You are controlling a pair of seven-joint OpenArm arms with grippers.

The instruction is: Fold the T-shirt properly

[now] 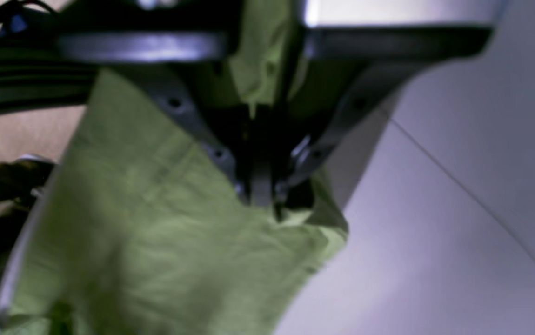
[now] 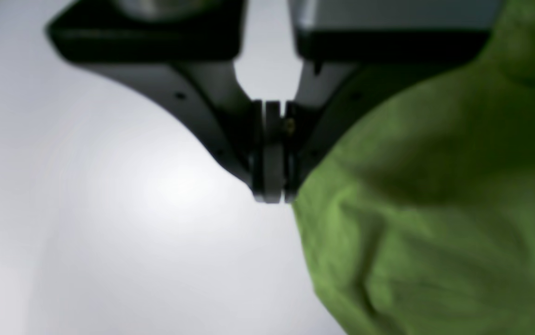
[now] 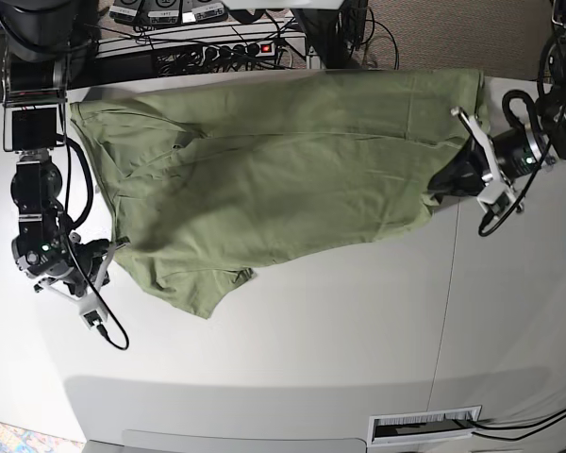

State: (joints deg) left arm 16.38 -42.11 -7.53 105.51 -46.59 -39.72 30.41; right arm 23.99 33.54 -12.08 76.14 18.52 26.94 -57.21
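Here's your olive T-shirt [image 3: 283,179], spread wide across upper part of pale smooth table [image 3: 292,359], far edge folded in long band! Open surface runs along your near side, below hem. Soft thin knit, rippled, one sleeve poking nearward. Two black claws: your right [image 3: 118,245] pinched together, empty, by shirt's edge; your left [image 3: 434,193] together at opposite edge, grip unclear.

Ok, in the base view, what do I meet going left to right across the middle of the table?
Right gripper, shut and empty by the T-shirt's edge → the olive-green T-shirt → left gripper, shut on the T-shirt's other side.
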